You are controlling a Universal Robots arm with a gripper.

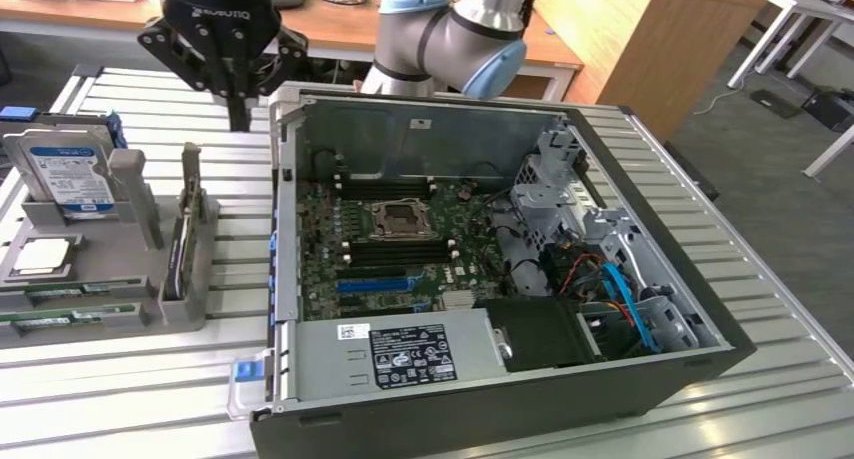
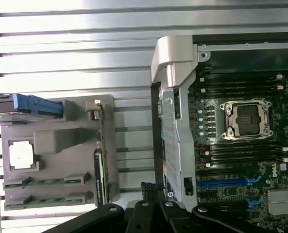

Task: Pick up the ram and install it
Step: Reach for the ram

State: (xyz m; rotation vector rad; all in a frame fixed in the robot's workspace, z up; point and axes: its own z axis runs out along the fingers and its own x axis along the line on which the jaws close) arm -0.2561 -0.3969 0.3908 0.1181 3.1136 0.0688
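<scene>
Two ram sticks (image 1: 64, 316) lie flat in slots at the front of a grey holder (image 1: 160, 309) on the exterior view's left; in the wrist view the ram (image 2: 42, 182) shows as thin green strips. My gripper (image 1: 240, 117) hangs shut and empty above the slatted table, behind the holder and beside the open computer case (image 1: 441, 399). In the wrist view the gripper (image 2: 150, 190) sits between the holder (image 2: 76, 141) and the case wall. The motherboard (image 1: 461, 224) lies inside the case, with dark memory slots (image 2: 241, 155) on both sides of the CPU socket (image 2: 248, 119).
The holder also carries an upright hard drive (image 1: 67, 179), a CPU chip (image 1: 40, 256) and a card standing on edge (image 1: 180, 254). The case holds a power supply (image 1: 400, 354), a drive cage (image 1: 547, 179) and cables (image 1: 614, 289). A wooden cabinet (image 1: 641, 39) stands behind.
</scene>
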